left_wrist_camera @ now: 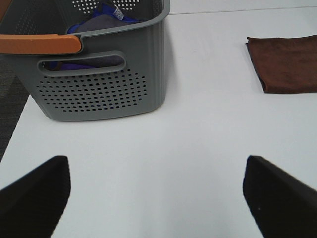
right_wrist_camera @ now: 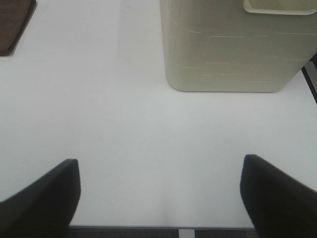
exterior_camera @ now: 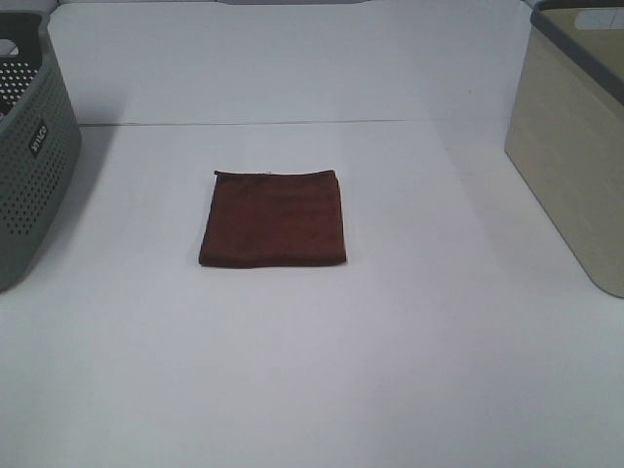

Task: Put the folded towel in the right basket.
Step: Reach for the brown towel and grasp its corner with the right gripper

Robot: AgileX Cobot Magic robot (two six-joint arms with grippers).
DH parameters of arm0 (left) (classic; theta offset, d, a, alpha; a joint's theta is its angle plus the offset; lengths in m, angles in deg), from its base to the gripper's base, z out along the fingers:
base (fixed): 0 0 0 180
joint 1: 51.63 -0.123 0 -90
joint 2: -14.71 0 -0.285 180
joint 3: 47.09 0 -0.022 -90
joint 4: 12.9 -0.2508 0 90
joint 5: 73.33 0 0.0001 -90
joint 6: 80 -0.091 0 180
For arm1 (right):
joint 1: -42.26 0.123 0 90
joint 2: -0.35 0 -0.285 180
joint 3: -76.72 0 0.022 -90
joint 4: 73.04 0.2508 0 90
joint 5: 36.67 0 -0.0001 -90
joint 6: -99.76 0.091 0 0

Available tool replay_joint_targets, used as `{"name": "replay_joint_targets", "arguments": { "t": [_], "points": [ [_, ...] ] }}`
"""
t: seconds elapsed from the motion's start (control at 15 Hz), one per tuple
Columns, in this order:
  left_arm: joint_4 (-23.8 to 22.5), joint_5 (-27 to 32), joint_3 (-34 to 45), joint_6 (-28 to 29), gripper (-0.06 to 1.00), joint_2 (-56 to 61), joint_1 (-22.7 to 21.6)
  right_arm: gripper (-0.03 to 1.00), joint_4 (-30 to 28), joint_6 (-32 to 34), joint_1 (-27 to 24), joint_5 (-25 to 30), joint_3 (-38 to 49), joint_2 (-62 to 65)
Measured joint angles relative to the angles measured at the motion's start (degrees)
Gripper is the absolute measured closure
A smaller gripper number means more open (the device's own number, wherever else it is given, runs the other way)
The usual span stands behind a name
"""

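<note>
A dark brown folded towel (exterior_camera: 274,218) lies flat in the middle of the white table. It also shows in the left wrist view (left_wrist_camera: 286,63) and as a corner in the right wrist view (right_wrist_camera: 14,22). The right basket (exterior_camera: 577,136) is beige and stands at the table's right edge; it also shows in the right wrist view (right_wrist_camera: 237,47). My left gripper (left_wrist_camera: 156,198) is open and empty over bare table near the grey basket. My right gripper (right_wrist_camera: 158,198) is open and empty over bare table near the beige basket. Neither gripper shows in the exterior high view.
A grey perforated basket (exterior_camera: 29,146) stands at the table's left edge; the left wrist view shows its wall (left_wrist_camera: 99,89), an orange handle (left_wrist_camera: 39,43) and blue and grey cloth (left_wrist_camera: 101,17) inside. The table's near edge (right_wrist_camera: 173,228) lies under my right gripper.
</note>
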Motion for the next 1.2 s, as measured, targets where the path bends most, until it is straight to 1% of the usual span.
{"name": "replay_joint_targets", "arguments": {
  "t": [1.2],
  "points": [
    [0.0,0.0,0.0,0.0,0.06,0.0,0.0,0.12,0.0,0.0,0.0,0.0,0.0,0.0]
  ]
}}
